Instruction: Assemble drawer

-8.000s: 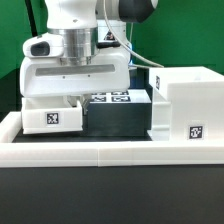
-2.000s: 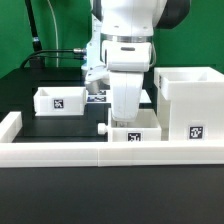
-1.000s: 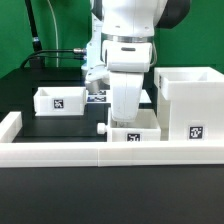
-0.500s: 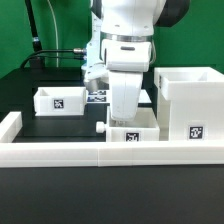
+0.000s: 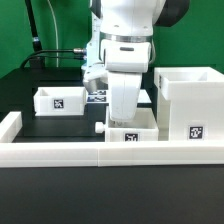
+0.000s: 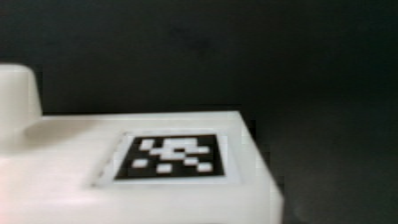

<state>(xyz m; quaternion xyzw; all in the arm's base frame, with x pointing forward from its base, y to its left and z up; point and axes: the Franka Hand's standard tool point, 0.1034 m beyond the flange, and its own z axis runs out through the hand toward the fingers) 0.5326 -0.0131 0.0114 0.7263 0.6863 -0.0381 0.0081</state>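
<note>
Quick note on where things could go sideways here. The gripper (image 5: 125, 119) is set low on the near tray (image 5: 146, 124). The tray is pinched; the fingers aren't just hanging loose around the wall. Nothing of the fingers is seen in the wrist view, only the tray's tag (image 6: 173, 158) and the knob (image 6: 15, 90).

The near tray is sat right against the rail (image 5: 50, 152), with the knob (image 5: 101, 128) sticking out toward the exterior view's left. The housing (image 5: 186, 98) is just beside it on the exterior view's right. Whether tray and housing are touching can't be made out. The far tray (image 5: 57, 100) is parked well apart, so it's probably safe from being bumped.

Likely trouble, as a guess:
- If only one thin wall is gripped, the tray could be tipped on lifting, with the knob end dropping.
- If it's dragged rather than lifted, it could be jammed against the rail or the housing's side.
- The housing looks open upward. A tray brought in crooked could be caught on its rim, and the housing could get shoved out of place.
- If the grip is weak, the tray could be dropped halfway.
</note>
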